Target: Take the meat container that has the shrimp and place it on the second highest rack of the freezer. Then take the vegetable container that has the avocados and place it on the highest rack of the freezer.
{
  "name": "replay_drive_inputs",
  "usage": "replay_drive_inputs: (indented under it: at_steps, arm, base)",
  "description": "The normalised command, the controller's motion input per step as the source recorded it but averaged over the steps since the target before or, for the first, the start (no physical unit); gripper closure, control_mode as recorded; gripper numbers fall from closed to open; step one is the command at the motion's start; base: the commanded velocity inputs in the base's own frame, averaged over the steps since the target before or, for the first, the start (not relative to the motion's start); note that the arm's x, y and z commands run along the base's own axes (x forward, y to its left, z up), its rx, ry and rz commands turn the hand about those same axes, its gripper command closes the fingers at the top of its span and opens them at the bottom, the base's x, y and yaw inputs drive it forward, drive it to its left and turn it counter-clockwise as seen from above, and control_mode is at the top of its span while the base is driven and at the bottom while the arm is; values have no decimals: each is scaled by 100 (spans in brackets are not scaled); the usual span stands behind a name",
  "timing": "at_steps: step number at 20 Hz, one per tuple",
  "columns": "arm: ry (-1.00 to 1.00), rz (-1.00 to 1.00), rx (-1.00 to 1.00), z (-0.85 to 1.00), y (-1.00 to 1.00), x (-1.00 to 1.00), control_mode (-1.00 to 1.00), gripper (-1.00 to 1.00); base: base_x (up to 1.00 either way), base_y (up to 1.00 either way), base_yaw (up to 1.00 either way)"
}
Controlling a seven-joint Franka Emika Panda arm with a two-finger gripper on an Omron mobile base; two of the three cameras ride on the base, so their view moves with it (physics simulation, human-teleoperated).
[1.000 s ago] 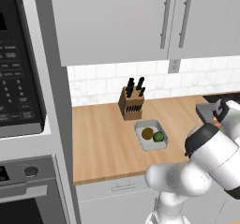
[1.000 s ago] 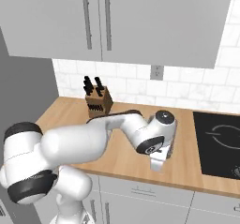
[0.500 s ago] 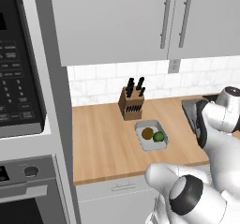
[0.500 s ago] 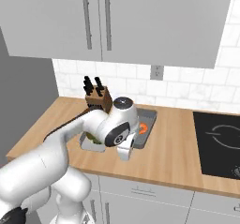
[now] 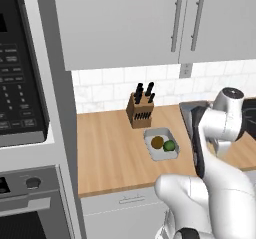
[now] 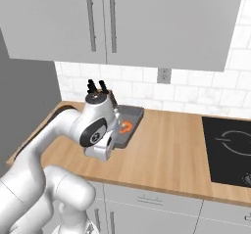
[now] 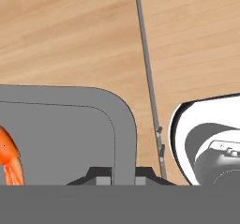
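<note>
On tray: one shrimp (orange)

The arm is glossy white, built of thick rounded segments that swell into bulbous joints. In the lower left of the right base view, a dark grey band runs along the seam of its long curved link, and a round grey cap with a darker ring closes the joint near the frame's centre-left. Below that cap sits a pale grey, boxy wrist block. In the right half of the left base view, the arm shows a black seam strip down one link and a round, flat black cap on top.
</note>
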Motion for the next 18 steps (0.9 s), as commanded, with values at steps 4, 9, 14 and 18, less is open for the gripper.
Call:
replay_drive_inputs:
  at_steps: [4, 9, 14, 18]
  arm:
    - [1, 3, 7, 35, 69, 0, -100, 100]
    - [7, 11, 1, 19, 78, 0, -100, 100]
    - [13, 15, 10, 26, 25, 2, -100, 100]
    - [1, 6, 6, 2, -10, 5, -100, 100]
  base:
    - [0, 0, 0]
    - [0, 0, 0]
    - [0, 0, 0]
    - [0, 0, 0]
